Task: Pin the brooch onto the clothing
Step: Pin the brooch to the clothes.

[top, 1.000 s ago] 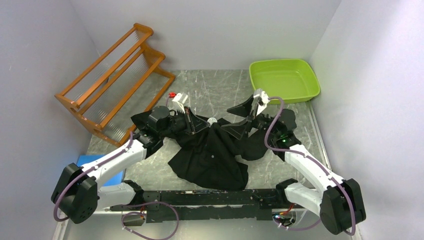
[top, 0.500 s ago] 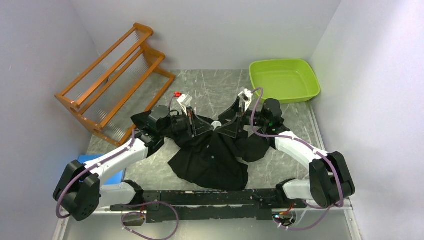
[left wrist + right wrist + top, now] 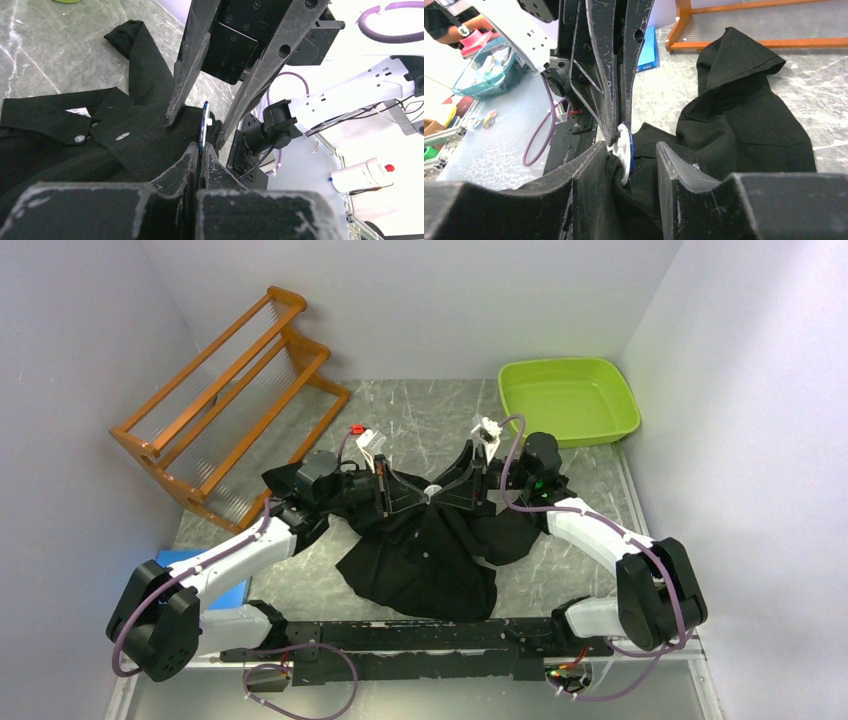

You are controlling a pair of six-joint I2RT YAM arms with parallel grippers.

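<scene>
The left gripper (image 3: 201,148) pinches the brooch (image 3: 204,122) tight; the right gripper (image 3: 631,147) has jaws apart on both sides of the brooch and black shirt (image 3: 744,115).

Round white-and-blue brooch (image 3: 625,155) upright, edge-on, against raised fold of crumpled black shirt (image 3: 420,560).
</scene>
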